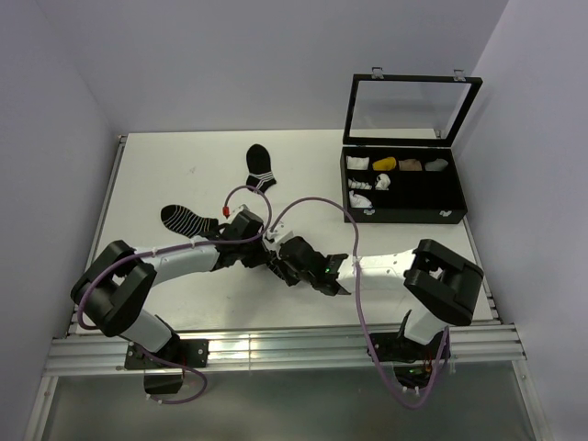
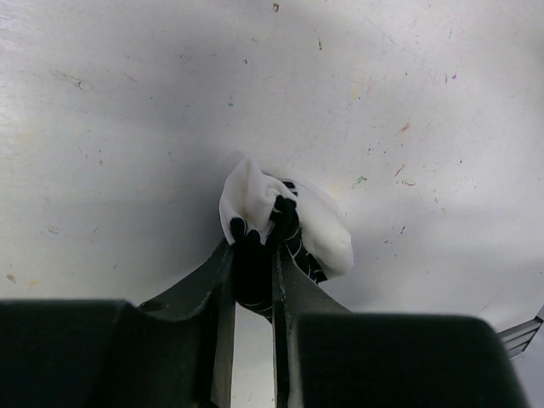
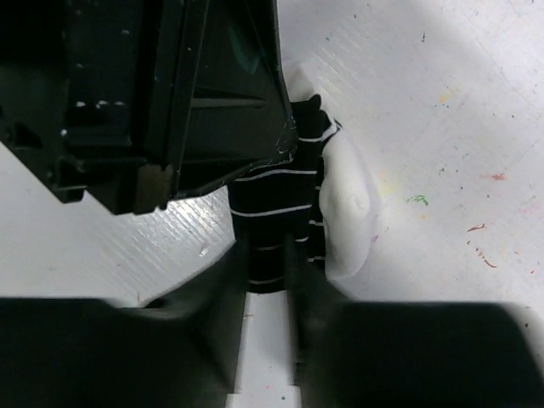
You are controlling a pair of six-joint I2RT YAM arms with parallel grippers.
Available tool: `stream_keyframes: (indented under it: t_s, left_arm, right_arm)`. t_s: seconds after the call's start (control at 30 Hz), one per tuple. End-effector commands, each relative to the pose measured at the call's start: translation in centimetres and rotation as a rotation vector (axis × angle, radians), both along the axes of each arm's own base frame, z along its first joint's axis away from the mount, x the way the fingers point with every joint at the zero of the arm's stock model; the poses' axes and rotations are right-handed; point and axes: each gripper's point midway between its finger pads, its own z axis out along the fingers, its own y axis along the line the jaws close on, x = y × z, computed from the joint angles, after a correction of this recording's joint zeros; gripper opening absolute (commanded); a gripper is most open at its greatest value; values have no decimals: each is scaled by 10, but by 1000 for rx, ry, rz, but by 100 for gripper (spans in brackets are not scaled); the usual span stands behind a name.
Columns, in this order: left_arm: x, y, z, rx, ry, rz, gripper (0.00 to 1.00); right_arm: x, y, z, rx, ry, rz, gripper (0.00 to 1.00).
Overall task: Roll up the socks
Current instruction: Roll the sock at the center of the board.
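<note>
White table (image 1: 175,170), open black compartment box (image 1: 404,217) far right, banded black sock (image 1: 260,166) far centre, striped black sock (image 1: 186,220) left

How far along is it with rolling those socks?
The two socks are already bunched into one sock bundle. The left gripper and right gripper both pinch it. Tucking it tight and letting go look left to do.

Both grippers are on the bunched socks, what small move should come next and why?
Probably hold with the left gripper and let the right gripper draw its striped fabric around the socks. Both pinch one compact bundle, but the white layer covers only one side, so the roll looks unfinished.
</note>
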Motion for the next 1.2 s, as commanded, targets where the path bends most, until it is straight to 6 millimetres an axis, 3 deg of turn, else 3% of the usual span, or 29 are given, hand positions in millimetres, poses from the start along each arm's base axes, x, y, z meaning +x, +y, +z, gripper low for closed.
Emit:
stream_keyframes:
  t_s: [0.0,0.1,0.33,0.53,0.6,0.63,0.97,1.1,1.17]
  left_arm:
    - [-4,3,-3,36,17,-20,12]
    - [-4,2,0,20,8,-17,16]
    - [-7,8,7,-5,-19,15,36]
    - [-8,15,14,-40,-60,53,60]
    - [-8,15,17,-59,-77,62,63]
    - [-8,15,17,-64,-81,65,66]
    - [-3,13,30,-133,-167,65,67]
    - [-1,15,38,-159,-220,72,80]
    - [1,18,41,-162,-244,83,81]
  right_arm:
    - [8,3,0,-28,-27,-28,20]
    - [7,0,-3,-37,-16,-40,0]
    - [-3,3,-3,73,127,0,0]
    - [2,-2,-5,238,334,17,0]
    - [9,-6,-4,288,382,-3,0]
    - [2,-2,-4,320,431,34,0]
    - [6,-9,-17,513,716,24,0]
    - [10,-13,-21,527,757,4,0]
    - [14,-14,-21,532,771,-2,0]
